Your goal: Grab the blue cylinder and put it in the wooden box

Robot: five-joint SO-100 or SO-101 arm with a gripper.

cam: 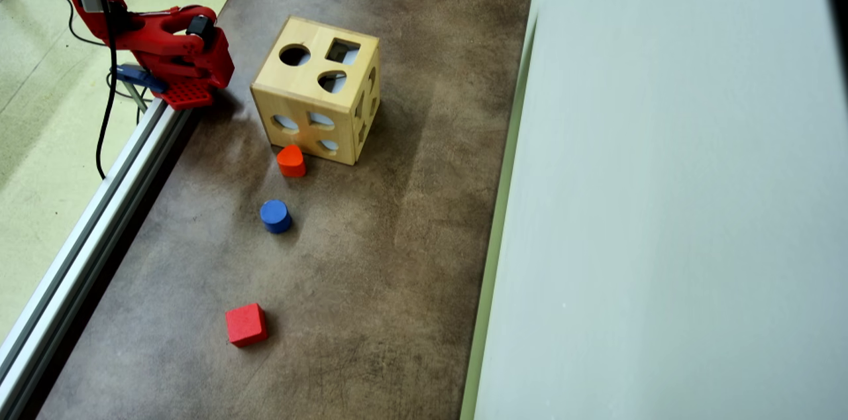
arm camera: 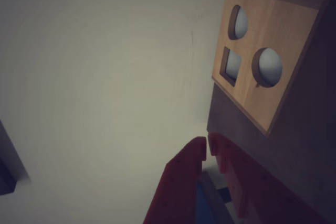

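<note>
The red jaws are sitting together, tips almost touching, gripping nothing, in the wrist view at the gripper (arm camera: 207, 148). Just beyond them the wooden box (cam: 317, 99) is standing on the brown counter (cam: 411, 261), showing round and square holes on top. Well away from the jaws, past the box, the blue cylinder (cam: 275, 216) is standing upright, short and solid, lying between an orange-red rounded block (cam: 291, 161) and a red cube (cam: 246, 324).
</note>
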